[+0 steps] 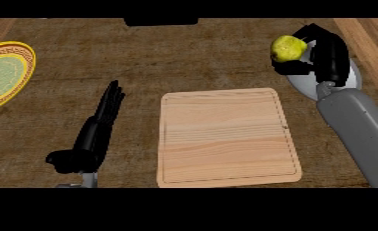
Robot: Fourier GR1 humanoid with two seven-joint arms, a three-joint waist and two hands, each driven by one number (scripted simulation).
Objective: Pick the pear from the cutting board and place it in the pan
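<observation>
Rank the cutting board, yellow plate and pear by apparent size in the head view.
1. cutting board: clearly the largest.
2. yellow plate: partly cut off by the view's left edge, so its full size is unsure.
3. pear: the smallest, held in the right hand.

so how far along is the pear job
Done: the pear is off the cutting board. In hand: the right hand is curled round it, over the grey pan. Left: lower it in and release. The left hand rests open beside the board.
</observation>
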